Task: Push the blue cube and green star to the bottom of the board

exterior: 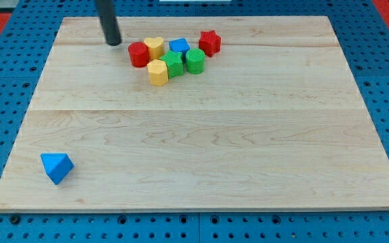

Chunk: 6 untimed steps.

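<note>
my tip (114,42) is sitting near the surface's (201,155) top, left of the cluster holding the blue cube (179,46) and green star (172,64); there are no jaws on this rod.

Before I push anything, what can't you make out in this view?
- Rod above my tip: cut off by the view's top edge.
- Blue cube: partly hidden behind the green star; whether they touch is unclear.
- Cluster contacts: blocks packed too close to tell.
</note>
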{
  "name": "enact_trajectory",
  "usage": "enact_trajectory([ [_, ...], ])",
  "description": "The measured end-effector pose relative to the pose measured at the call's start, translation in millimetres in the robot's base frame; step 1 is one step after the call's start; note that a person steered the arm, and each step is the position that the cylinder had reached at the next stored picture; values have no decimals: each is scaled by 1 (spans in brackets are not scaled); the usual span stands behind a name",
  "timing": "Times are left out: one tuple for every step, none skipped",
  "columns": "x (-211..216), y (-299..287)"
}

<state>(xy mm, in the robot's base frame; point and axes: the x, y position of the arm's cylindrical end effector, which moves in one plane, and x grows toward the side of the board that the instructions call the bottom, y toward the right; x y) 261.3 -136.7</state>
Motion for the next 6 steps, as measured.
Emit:
enact_trajectory([
  [-3, 55],
  [0, 89],
  [-2, 109],
  [23, 106],
  [24, 106],
  [46, 99],
])
